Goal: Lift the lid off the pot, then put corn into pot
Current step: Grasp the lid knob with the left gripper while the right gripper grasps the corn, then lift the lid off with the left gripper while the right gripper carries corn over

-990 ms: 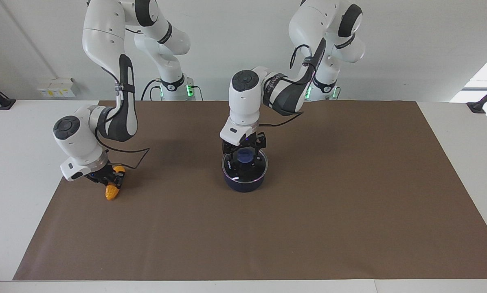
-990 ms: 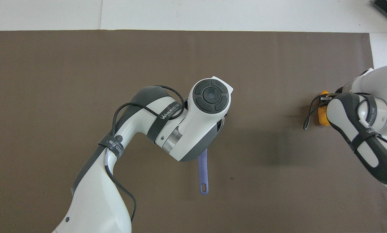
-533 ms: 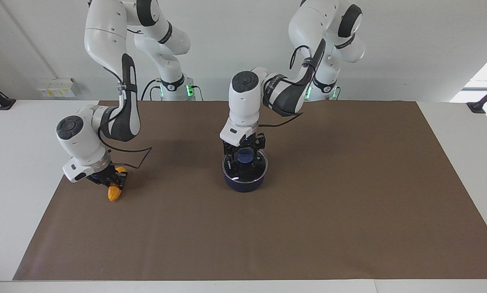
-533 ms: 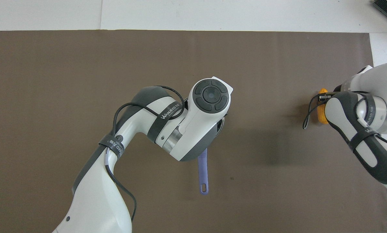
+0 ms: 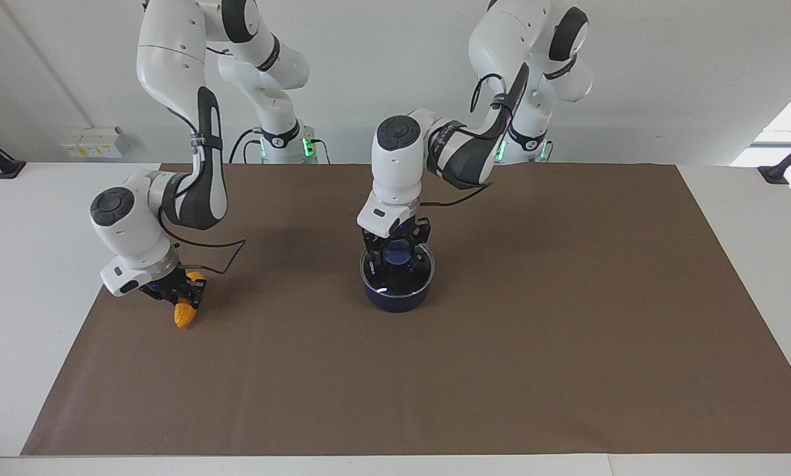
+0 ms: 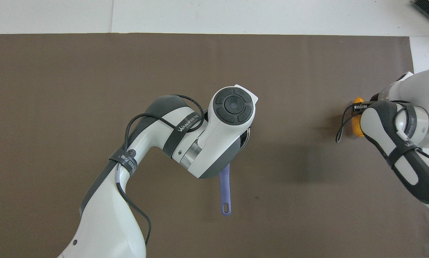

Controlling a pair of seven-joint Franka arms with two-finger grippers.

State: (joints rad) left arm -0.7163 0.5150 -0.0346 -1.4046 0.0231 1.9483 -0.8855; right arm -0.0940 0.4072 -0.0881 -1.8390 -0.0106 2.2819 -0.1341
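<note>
Right gripper lifted slightly, fingers clamped on corn; left fingers straddle lid knob.

Left gripper lowered, pointing straight down, right gripper low, pointing nearly straight down, arm bent

Lidded pot; corn seemingly tilted

pot: 1 | lid: 1 | corn: 1 | arms: 2
</note>
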